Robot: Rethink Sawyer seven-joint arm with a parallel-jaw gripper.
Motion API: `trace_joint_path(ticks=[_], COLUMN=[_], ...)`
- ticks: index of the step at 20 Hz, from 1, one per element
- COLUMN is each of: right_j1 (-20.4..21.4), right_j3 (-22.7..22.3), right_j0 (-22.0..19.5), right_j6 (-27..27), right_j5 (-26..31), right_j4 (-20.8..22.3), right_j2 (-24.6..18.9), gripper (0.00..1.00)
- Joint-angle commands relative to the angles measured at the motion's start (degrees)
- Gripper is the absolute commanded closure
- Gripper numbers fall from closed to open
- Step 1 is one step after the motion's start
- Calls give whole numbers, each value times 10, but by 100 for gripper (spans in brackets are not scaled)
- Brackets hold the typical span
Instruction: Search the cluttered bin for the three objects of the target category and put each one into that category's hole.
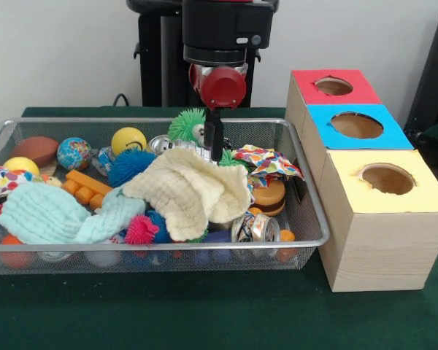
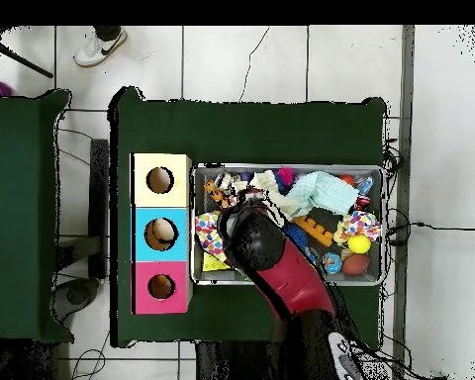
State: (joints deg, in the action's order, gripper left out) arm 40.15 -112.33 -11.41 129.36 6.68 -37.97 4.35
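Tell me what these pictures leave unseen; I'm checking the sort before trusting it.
- Gripper state: front view, tips show only side-on above the cream cloth; overhead view, the arm covers it.
- Bin contents under the cream and mint cloth: hidden in both views.
- Red box hole contents: hidden in the front view only.

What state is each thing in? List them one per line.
Gripper: lowered into the bin, open or shut unclear.
Bin: full of clutter.
Cream cloth: crumpled on top of the pile.
Red box: hole looks empty.
Blue box: something inside its hole.
Yellow box: hole looks empty.
Can: lying on its side.
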Motion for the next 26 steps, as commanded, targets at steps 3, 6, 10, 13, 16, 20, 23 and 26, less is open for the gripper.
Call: trace_joint_path(ticks=[3, 6, 10, 13, 16, 20, 23, 26], right_j1=[-12, -5, -8, -11, -18, -39, -45, -50], right_j3=[-25, -33, 4, 35, 57, 54, 36, 17], right_j0=[-63, -150, -242, -281, -305, -324, -319, -301], right_j6=[100, 14, -100, -129, -121, -81, -31, 40], right_j5=[-2, -1, 63, 87, 107, 84, 67, 48], right_j4=[-5, 54, 146, 210, 251, 287, 287, 260], right_j2=[-21, -58, -70, -74, -88, -114, -117, -105], gripper=[0, 0, 0, 0, 0, 0, 0, 0])
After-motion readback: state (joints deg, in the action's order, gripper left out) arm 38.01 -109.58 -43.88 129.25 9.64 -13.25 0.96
